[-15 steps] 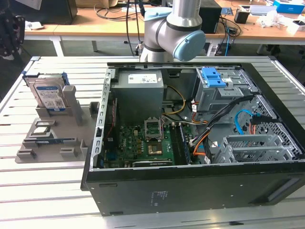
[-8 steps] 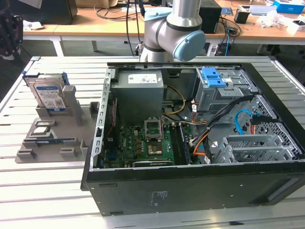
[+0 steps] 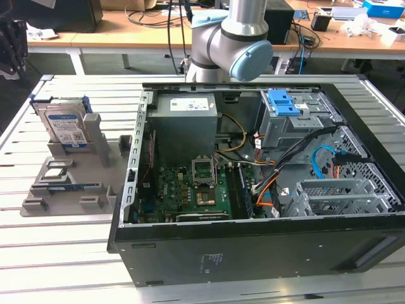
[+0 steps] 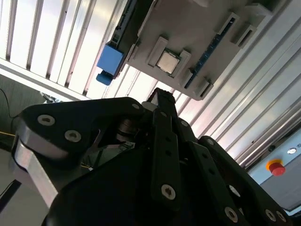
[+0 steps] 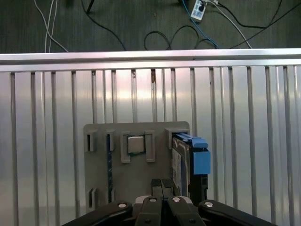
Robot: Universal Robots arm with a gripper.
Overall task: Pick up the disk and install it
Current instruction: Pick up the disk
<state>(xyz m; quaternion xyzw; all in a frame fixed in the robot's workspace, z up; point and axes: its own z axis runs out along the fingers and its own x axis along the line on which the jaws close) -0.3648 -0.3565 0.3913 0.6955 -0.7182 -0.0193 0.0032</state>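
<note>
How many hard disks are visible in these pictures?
1. The disk stands upright in the grey holder at the exterior view's left, outside the computer case. More may be hidden inside the case.

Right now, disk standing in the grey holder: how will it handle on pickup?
Probably rigid and dense for its size: the disk looks like a flat metal-cased slab. It stands on edge in the grey holder, so a sideways push might tip or jam it. Its blue rails look like smooth plastic, possibly slippery.
</note>
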